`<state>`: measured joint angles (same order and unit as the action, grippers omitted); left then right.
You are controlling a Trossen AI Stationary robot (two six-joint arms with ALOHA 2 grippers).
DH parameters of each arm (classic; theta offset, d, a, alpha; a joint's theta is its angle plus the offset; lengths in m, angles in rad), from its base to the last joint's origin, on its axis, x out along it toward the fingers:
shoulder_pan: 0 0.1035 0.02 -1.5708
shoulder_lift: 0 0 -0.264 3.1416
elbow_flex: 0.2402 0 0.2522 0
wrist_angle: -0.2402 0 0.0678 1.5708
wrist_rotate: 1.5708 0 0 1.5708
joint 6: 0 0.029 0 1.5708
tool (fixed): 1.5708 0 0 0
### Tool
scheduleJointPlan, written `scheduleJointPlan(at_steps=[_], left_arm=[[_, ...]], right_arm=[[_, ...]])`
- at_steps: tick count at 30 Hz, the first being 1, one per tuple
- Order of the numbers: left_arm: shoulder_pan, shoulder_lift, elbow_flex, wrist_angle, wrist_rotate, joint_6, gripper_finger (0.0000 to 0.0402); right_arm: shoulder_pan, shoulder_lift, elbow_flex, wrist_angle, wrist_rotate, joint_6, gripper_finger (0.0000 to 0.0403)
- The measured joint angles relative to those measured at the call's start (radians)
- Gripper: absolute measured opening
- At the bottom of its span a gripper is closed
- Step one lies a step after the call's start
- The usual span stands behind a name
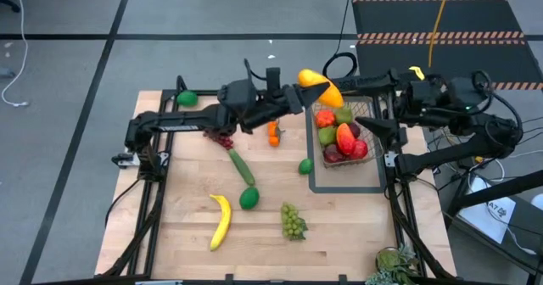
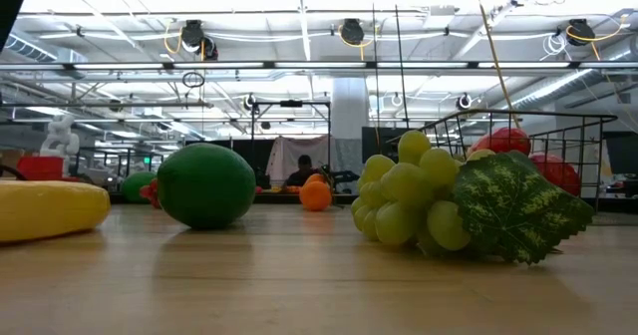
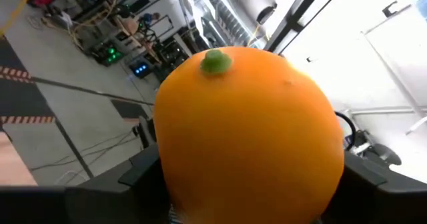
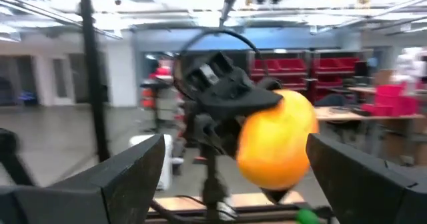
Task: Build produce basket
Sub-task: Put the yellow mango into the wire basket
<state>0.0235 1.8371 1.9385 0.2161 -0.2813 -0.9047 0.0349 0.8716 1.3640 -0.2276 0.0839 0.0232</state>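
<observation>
A yellow-orange mango (image 1: 321, 86) hangs over the far left corner of the wire basket (image 1: 370, 108), with my left gripper (image 1: 307, 93) shut on it. In the left wrist view the mango (image 3: 247, 131) fills the picture, its green stem spot (image 3: 217, 61) facing toward the wrist. The basket holds red apples, a pear and an orange. My right gripper (image 1: 363, 105) stands open over the basket's right side and points at the mango (image 4: 277, 147), with nothing between its fingers. A banana (image 1: 221, 220), green grapes (image 1: 293, 221), limes (image 1: 249, 198) and a cucumber (image 1: 241, 166) lie on the table. My left gripper pinches the mango between its two fingers, one finger (image 3: 137, 174) on each of two opposite sides (image 3: 167, 164). The fingers come about level from the table's left side. The mango is lifted clear, above the basket's far left corner.
The basket stands in a flat dark tray frame (image 1: 316, 179). Purple grapes (image 1: 222, 138) and a small orange fruit (image 1: 273, 132) lie under the left arm; a green fruit (image 1: 187, 98) sits at the far left corner. A leafy plant (image 1: 394, 264) stands at the near right.
</observation>
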Motion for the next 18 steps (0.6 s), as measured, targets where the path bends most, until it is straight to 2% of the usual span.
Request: scheduleJointPlan(at_steps=[4, 9, 14, 18], left_arm=[[0.029, -0.026, 0.0, 0.003, 0.051, 0.011, 0.0282], [0.057, -0.072, 0.001, 0.004, 0.1, 0.024, 0.0282], [0.083, -0.114, 0.0, 0.02, 0.106, 0.074, 0.0282], [0.102, -0.145, 0.0, 0.022, 0.124, 0.141, 0.0282]], right_arm=[[0.002, 0.038, 0.0, 0.028, 0.096, -0.087, 0.0357], [0.007, 0.121, 0.0, 0.192, 0.151, -0.156, 0.0357], [0.013, 0.221, 0.0, 0.336, 0.196, -0.208, 0.0357], [0.049, 0.293, 0.036, 0.432, 0.362, -0.346, 0.0357]])
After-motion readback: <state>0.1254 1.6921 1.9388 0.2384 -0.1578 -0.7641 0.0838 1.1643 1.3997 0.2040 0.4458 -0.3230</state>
